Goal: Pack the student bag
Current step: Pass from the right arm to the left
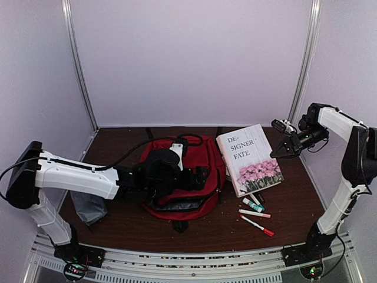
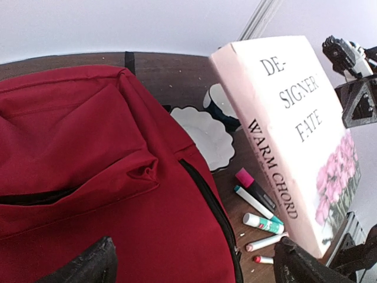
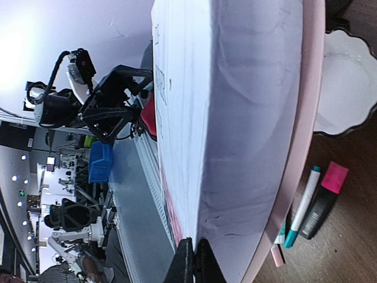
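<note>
Left gripper (image 2: pixel 194 262) agape over student bag (image 2: pixel 88 135); contents hidden, bag perhaps unzipped.

Student bag (image 1: pixel 207 154): red, lying flat. Left gripper (image 1: pixel 199 177) above bag; jaws hard to make out against black wrist. Book (image 1: pixel 250 159) just right of bag. Right gripper (image 1: pixel 278 152) pinched closed at book's edge farthest from bag. Markers (image 1: pixel 255 214) front-right of bag. Grey pouch (image 1: pixel 88 206) left of bag.

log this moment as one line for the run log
left gripper: open, over student bag | right gripper: shut, tip at book edge | book: tilted, outside bag | markers: loose beside book
</note>
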